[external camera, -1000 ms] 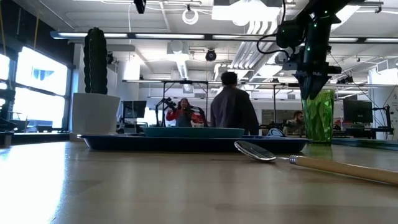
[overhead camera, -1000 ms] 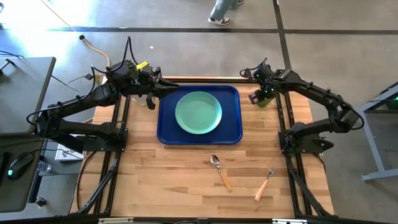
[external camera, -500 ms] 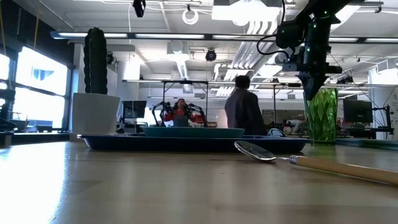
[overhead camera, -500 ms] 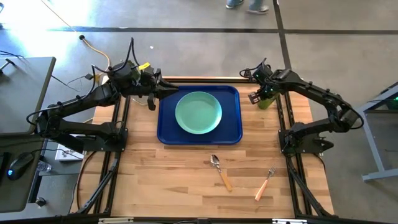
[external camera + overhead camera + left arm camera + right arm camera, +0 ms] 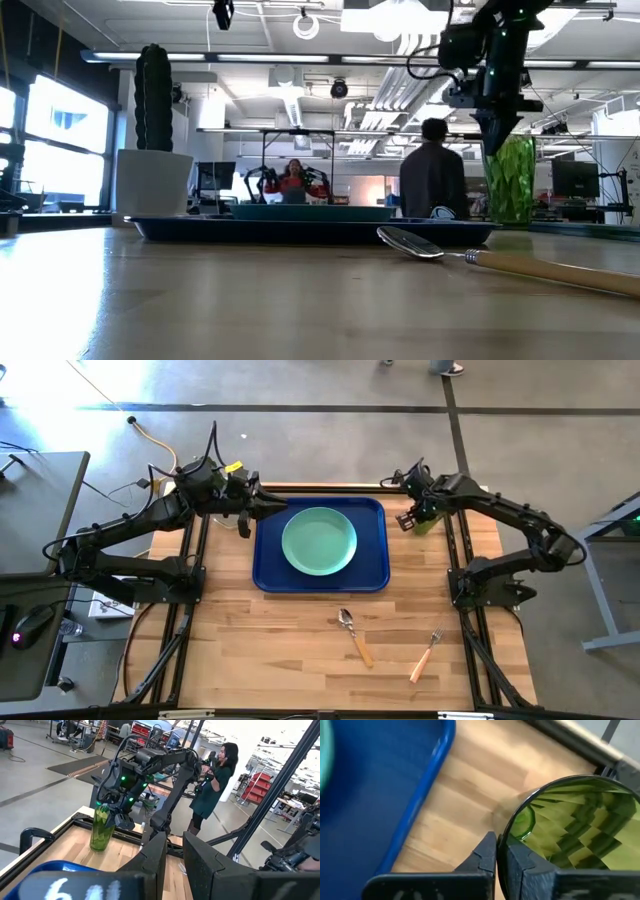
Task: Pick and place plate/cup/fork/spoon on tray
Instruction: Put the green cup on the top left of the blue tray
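The translucent green cup (image 5: 428, 521) is at the far right, just beyond the dark blue tray's (image 5: 375, 576) right rim, and my right gripper (image 5: 501, 855) is shut on it. The mint-green plate (image 5: 319, 541) lies flat in the middle of the tray. The spoon (image 5: 354, 634) and the fork (image 5: 425, 656) lie on the wood near the front edge. My left gripper (image 5: 262, 507) waits over the tray's far left corner, its fingers a narrow gap apart with nothing between them. My right gripper pinches the cup's rim (image 5: 506, 837) on the side toward the tray, one finger inside the cup and one outside. The fingers come from above, pointing down. The cup (image 5: 511, 180) hangs upright below them, its base just off the table.
A tall cactus in a white pot (image 5: 153, 150) stands beyond the tray's left end. Bare wood lies between the tray and the cutlery. People move about in the room behind the table.
My right gripper has shut on the cup's rim, risen a little and drifted slightly toward the tray. The cup has come up with it, still upright.
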Available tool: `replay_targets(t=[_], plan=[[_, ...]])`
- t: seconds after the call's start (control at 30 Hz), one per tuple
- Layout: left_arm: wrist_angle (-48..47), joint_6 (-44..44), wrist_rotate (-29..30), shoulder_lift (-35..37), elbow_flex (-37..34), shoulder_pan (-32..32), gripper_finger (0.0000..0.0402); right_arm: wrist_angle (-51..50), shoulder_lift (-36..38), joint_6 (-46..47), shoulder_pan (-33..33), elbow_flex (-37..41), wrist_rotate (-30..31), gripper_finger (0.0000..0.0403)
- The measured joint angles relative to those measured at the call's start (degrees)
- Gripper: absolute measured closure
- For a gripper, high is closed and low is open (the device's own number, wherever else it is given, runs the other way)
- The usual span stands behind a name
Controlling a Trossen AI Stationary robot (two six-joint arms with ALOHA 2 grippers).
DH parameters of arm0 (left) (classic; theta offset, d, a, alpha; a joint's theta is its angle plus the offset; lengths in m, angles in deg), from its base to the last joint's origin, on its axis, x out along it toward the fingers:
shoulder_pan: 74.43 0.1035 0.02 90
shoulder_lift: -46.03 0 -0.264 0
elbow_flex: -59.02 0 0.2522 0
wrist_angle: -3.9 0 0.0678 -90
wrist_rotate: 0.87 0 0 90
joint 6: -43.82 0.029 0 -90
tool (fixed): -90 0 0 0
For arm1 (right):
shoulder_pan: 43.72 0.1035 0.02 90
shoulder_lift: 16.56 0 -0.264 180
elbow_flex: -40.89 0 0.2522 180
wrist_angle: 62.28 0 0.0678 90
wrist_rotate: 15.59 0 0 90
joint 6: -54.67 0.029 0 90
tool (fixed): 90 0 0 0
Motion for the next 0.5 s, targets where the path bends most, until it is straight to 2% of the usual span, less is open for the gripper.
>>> replay_targets(t=[0.13, 0.5], plan=[[-0.7, 0.0, 0.2, 0.0, 0.0, 0.0, 0.0346, -1.3, 0.0, 0.2, 1.5, -4.3, 1.8, 0.0402], [-3.0, 0.0, 0.2, 0.0, 0.0, 0.0, 0.0346, -3.3, 0.1, -3.2, 6.4, -17.8, 1.0, 0.0402]])
